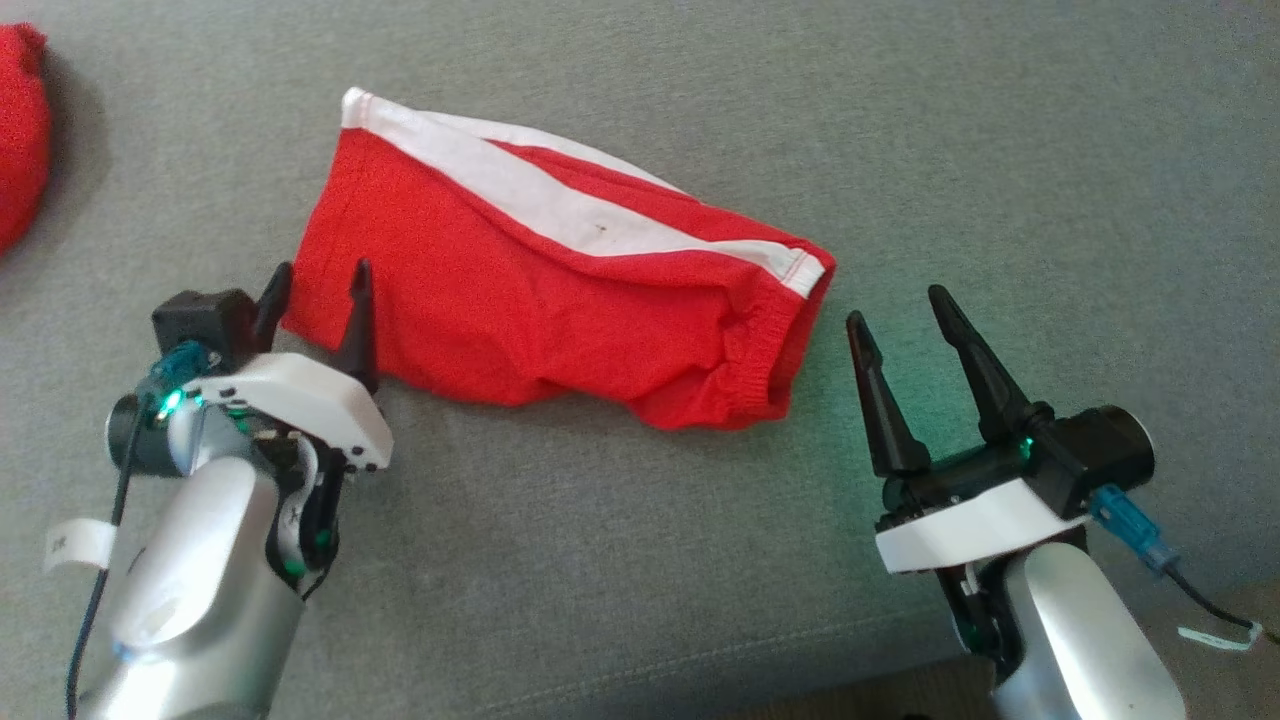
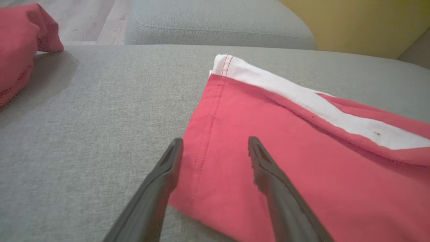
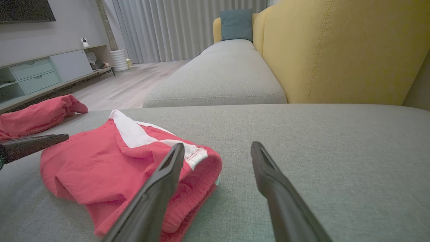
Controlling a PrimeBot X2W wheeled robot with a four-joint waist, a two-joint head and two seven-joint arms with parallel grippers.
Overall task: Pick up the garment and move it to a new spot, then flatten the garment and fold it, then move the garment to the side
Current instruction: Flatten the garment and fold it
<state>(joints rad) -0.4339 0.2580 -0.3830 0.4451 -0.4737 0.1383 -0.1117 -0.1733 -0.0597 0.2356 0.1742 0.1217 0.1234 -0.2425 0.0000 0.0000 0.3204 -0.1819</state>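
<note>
The garment (image 1: 540,290) is a pair of red shorts with a white side stripe, folded over and lying on the grey cushion (image 1: 640,560). My left gripper (image 1: 317,280) stands open at its left hem, one finger over the cloth and one beside it; the left wrist view shows the garment (image 2: 302,151) under the left gripper (image 2: 215,144). My right gripper (image 1: 900,305) is open just right of the elastic waistband, holding nothing. In the right wrist view the garment (image 3: 111,164) lies left of the right gripper (image 3: 218,148).
Another red cloth (image 1: 20,130) lies at the far left of the cushion (image 2: 20,50) (image 3: 37,114). A yellow sofa back (image 3: 336,50) rises behind the cushion. The cushion's front edge runs near the bottom right (image 1: 900,680).
</note>
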